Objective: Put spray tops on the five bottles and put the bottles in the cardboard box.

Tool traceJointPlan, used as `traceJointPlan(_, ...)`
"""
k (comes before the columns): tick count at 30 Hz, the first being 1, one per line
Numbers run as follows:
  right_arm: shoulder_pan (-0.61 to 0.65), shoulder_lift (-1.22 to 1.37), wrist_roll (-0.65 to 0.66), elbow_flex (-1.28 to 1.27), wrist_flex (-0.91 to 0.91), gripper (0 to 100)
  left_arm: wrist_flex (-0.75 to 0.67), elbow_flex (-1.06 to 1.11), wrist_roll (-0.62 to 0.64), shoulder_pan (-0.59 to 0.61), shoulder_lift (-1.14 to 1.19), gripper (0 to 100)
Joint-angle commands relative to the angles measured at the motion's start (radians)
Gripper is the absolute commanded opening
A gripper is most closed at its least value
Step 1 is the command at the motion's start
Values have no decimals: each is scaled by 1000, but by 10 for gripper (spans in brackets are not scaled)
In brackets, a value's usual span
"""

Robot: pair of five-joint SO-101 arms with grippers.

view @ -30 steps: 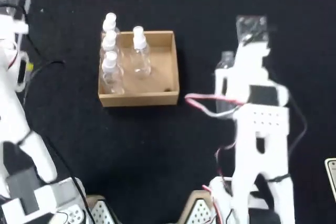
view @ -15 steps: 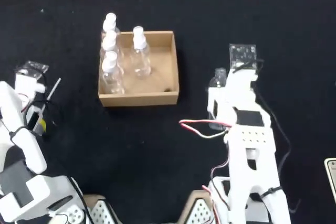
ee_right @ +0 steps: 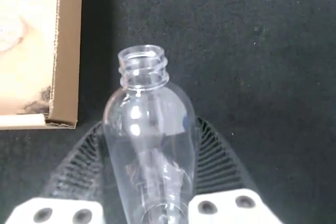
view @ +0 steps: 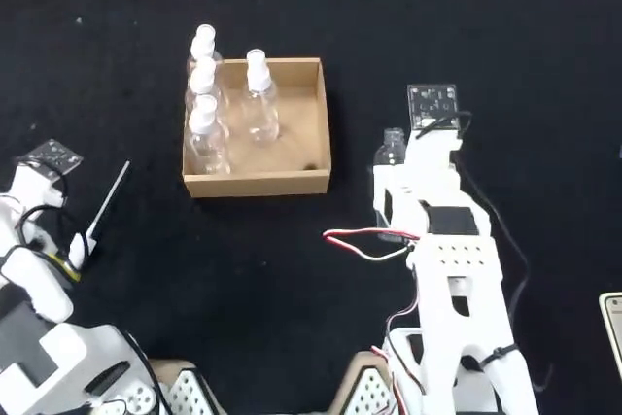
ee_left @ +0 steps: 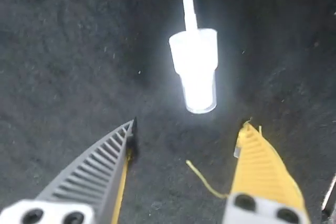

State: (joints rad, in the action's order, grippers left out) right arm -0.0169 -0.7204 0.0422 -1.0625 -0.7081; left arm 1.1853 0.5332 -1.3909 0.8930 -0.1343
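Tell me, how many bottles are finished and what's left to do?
Done: four bottles with spray tops stand in the cardboard box. In hand: the right gripper is shut on the fifth bottle, its neck bare. The last spray top lies on the table ahead of the open left gripper. Left: fit that top, then box the bottle.

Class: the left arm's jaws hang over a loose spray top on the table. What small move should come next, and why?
Probably ease the left jaws down around the spray top, ready to close. They stand open with the top lying just beyond their tips, and the right jaws hold a bottle whose neck is bare.
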Motion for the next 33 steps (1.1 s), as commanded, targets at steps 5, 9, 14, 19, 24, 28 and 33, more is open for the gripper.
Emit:
traceJointPlan(5, 15, -45, -2, 5, 25, 10, -242, 73, 135, 15, -3, 282)
traceJointPlan(9, 15, -45, -2, 5, 25, 10, -342, 97, 233, 5, -6, 282)
traceJointPlan(14, 15, -44, -2, 5, 25, 10, -370, 42, 259, 15, -15, 282)
traceJointPlan(19, 15, -44, -2, 7, 25, 10, -370, -24, 445, 15, -6, 282)
traceJointPlan(24, 15, -44, -2, 7, 25, 10, -316, -77, 875, 5, -20, 282)
traceJointPlan(28, 15, -44, -2, 7, 25, 10, -41, -142, 1201, -61, -21, 282)
traceJointPlan(33, 12, -44, -2, 8, 25, 11, 83, -140, 1637, -133, -20, 282)
